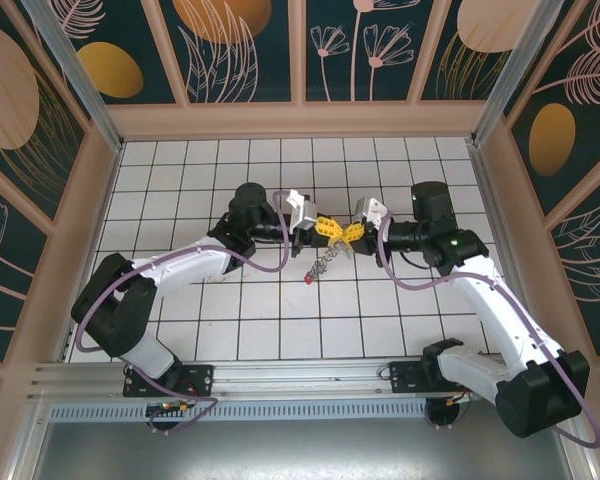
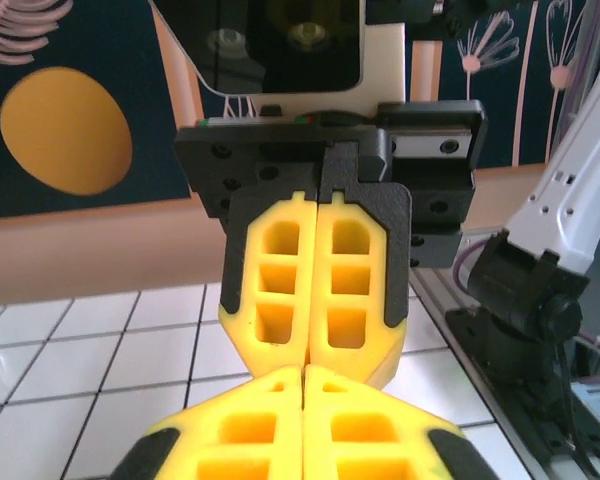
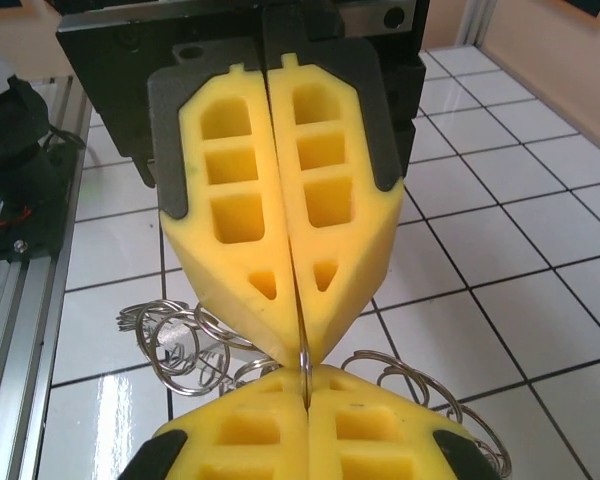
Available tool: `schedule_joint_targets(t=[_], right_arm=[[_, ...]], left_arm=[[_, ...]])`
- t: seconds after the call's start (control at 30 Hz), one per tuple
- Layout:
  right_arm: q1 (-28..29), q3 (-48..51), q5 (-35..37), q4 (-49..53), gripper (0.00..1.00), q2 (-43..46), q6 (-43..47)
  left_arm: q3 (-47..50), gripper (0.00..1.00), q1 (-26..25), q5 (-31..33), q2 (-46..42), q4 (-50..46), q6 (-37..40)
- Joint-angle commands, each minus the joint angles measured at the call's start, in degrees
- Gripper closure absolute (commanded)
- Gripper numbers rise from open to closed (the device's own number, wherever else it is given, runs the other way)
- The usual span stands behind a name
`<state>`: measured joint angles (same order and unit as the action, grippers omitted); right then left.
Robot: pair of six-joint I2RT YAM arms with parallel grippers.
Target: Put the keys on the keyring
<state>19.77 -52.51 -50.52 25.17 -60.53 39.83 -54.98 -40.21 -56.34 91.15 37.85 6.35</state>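
Over the middle of the tiled floor my left gripper point(image 1: 333, 230) and right gripper point(image 1: 347, 233) meet tip to tip, both with yellow fingers pressed together. The keyring point(image 1: 323, 262), a grey metal ring fringed with small wire loops, hangs below them. In the right wrist view its thin rim point(image 3: 304, 362) runs from the seam of the left gripper point(image 3: 301, 348) into the seam of my right gripper point(image 3: 306, 388), and loops point(image 3: 170, 335) fan out on both sides. A key with a red tag point(image 1: 310, 281) dangles at the ring's low end. The left wrist view has both pairs of fingers point(image 2: 270, 420) shut.
White tiled floor point(image 1: 180, 180) enclosed by low beige walls with dark floral panels point(image 1: 230, 50). An aluminium rail point(image 1: 280, 375) carrying both arm bases runs along the near edge. Purple cables loop beside each arm.
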Motion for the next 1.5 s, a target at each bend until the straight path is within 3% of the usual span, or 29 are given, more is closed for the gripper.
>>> schedule_joint_targets(t=[0.0,0.17,0.27,0.63,0.9,1.03,1.13,1.27,1.47], right_arm=[[0.2,-3.5,1.9,4.0,1.00,-0.7,3.3],[1.1,-6.2,4.4,8.6,1.00,-2.2,6.4],[1.9,-7.4,6.1,10.2,1.00,-3.0,7.8],[5.4,-9.9,11.0,11.7,1.00,-5.5,9.0],[8.3,-10.7,14.1,11.4,1.00,-7.1,9.1],[8.8,-10.7,14.4,10.2,1.00,-7.2,8.9],[8.7,-9.8,14.3,8.8,0.96,-6.0,8.7],[6.7,-7.2,12.7,7.1,0.84,-3.2,7.8],[0.7,-0.8,3.5,1.0,0.71,2.7,3.5]], left_arm=[[-3.6,0.88,0.0,0.7,-2.7,-13.5,10.6],[-9.9,0.85,0.4,3.9,-2.3,-34.5,25.2],[-13.0,0.85,0.4,5.4,-1.1,-42.4,30.6],[-15.2,0.86,0.3,5.1,0.9,-48.8,35.9],[-16.1,0.88,0.4,0.6,2.0,-45.9,32.8],[-16.4,1.00,0.4,0.0,2.4,-45.5,32.1],[-15.2,1.00,0.3,-0.7,1.6,-43.0,30.1],[-11.3,1.00,1.1,-2.5,-0.2,-33.1,22.9],[-3.9,1.00,2.6,-5.9,-2.8,-10.8,9.0]])
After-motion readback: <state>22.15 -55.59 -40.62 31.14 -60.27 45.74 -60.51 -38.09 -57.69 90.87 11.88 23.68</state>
